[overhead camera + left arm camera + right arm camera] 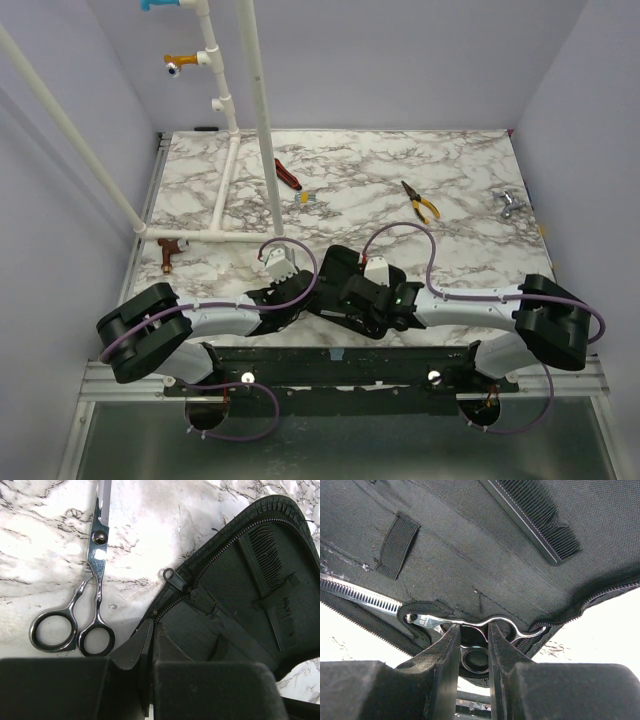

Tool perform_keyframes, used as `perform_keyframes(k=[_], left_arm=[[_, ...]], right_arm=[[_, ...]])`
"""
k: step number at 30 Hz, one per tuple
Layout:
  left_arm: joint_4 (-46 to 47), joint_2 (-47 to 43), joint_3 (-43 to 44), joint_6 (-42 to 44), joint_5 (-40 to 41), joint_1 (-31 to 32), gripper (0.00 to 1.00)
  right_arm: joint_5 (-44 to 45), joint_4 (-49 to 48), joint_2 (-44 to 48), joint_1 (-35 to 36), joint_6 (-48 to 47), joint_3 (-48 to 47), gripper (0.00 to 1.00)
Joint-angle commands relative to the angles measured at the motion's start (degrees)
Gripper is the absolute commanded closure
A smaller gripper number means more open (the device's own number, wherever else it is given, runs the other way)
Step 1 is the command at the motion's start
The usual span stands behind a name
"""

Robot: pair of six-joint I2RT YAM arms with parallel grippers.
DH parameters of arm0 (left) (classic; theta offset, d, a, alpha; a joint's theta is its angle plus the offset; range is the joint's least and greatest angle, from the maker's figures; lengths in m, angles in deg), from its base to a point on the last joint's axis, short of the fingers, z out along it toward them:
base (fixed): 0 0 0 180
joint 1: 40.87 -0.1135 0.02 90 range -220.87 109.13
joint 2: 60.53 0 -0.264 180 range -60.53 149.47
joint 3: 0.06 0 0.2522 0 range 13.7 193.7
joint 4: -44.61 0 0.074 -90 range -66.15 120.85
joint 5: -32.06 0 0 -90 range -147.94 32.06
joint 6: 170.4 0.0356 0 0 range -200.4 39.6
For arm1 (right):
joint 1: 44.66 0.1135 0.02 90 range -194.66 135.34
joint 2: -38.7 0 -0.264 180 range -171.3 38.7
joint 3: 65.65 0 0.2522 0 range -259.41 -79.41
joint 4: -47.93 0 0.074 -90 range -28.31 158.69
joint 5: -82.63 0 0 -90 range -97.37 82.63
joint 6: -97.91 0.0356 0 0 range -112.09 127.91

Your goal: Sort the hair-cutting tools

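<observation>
**Operator:** Where are my hands?

**Spotter:** Both meet at the near edge of the table (pixel 460 160), over the open black case (pixel 340 268). Your left hand (pixel 149 630) is closed tight, its tips at the case's zip edge. I cannot tell whether any cloth is pinched between them.

**Operator:** And the right?

**Spotter:** Your right hand (pixel 473 627) is narrow. Its fingers (pixel 451 650) are closed on either side of a finger ring of the toothed scissors (pixel 427 621), at 12 o'clock from the wrist. Their toothed blade runs off toward 9 o'clock along the case lining.

**Operator:** The other pair?

**Spotter:** The plain scissors (pixel 92 580) lie flat on the table outside the case, at 10 o'clock from your left hand. Their rings face you, their blades point to 12 o'clock, and they are apart from the case.

**Operator:** The comb?

**Spotter:** The comb (pixel 532 517) lies inside the case, at 1 o'clock from your right hand, beyond the toothed scissors.

**Operator:** Farther out?

**Spotter:** The yellow-handled pliers (pixel 421 201) are at 1 o'clock from the case and the red-and-black tool (pixel 288 175) at 11 o'clock. Both are well apart from it.
</observation>
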Motion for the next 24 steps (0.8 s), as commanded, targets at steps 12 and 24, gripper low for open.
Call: perform_keyframes(k=[12, 24], left_arm=[[2.94, 3.78, -1.54, -2.13, -11.76, 2.49, 1.00], [2.82, 3.70, -1.61, -2.29, -11.51, 2.49, 1.00]], right_arm=[[-21.32, -35.61, -11.09, 0.96, 4.05, -0.72, 0.80], [-28.07, -43.69, -9.01, 1.07, 1.62, 1.45, 0.79]])
